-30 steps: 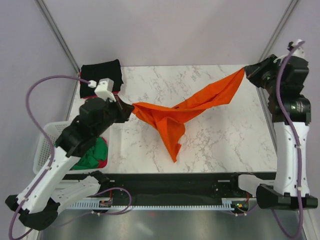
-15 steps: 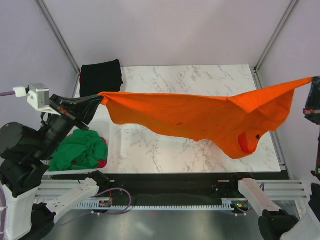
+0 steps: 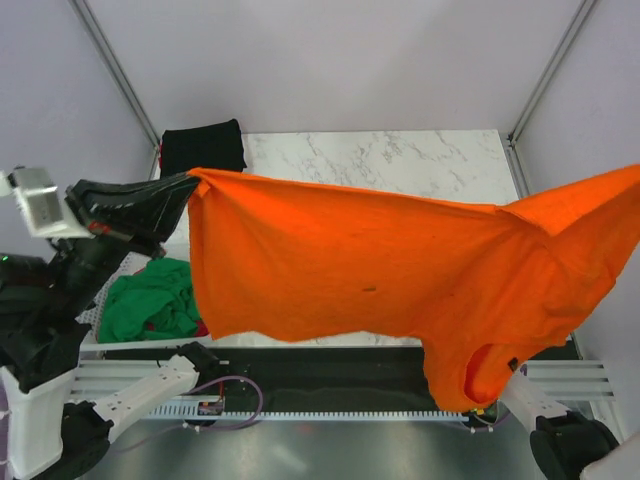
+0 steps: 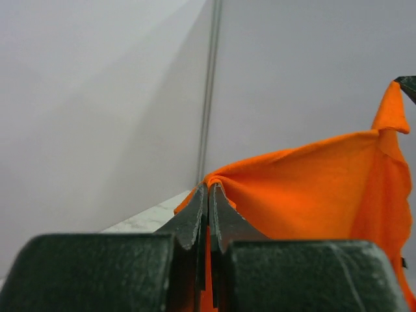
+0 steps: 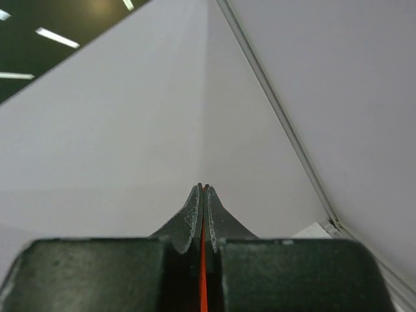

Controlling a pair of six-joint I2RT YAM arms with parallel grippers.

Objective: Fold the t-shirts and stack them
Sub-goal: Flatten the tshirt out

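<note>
Up it goes: the orange t-shirt [image 3: 380, 270] is higher and opened wider than half a second ago, no longer a sagging band but a broad sheet held in the air, and the left arm has swung its wrist further up and back. The shirt now stretches from the left side of the top view right across to the right edge, clear of the marble table [image 3: 400, 155] and hiding most of its near half. One sleeve droops low at the near right, its opening showing as a loop. The left gripper [image 3: 188, 186] has its jaws clenched on the shirt's upper left corner; in the left wrist view the fabric bunches out from between the pressed-together fingers [image 4: 195, 221] and fans away to the right. Over on the other side, the right gripper [image 5: 203, 190] is out of the top view, but its own camera shows the jaws squeezed tight on a thin orange edge of the same shirt, with only bare wall beyond. Further out, a folded black t-shirt [image 3: 203, 148] lies on the far left corner of the table, well apart from the hanging one. At the near left, a crumpled green t-shirt [image 3: 150, 300] sits in the white basket [image 3: 140, 346], with a pink-red t-shirt [image 3: 203, 328] peeping out beside it.
</note>
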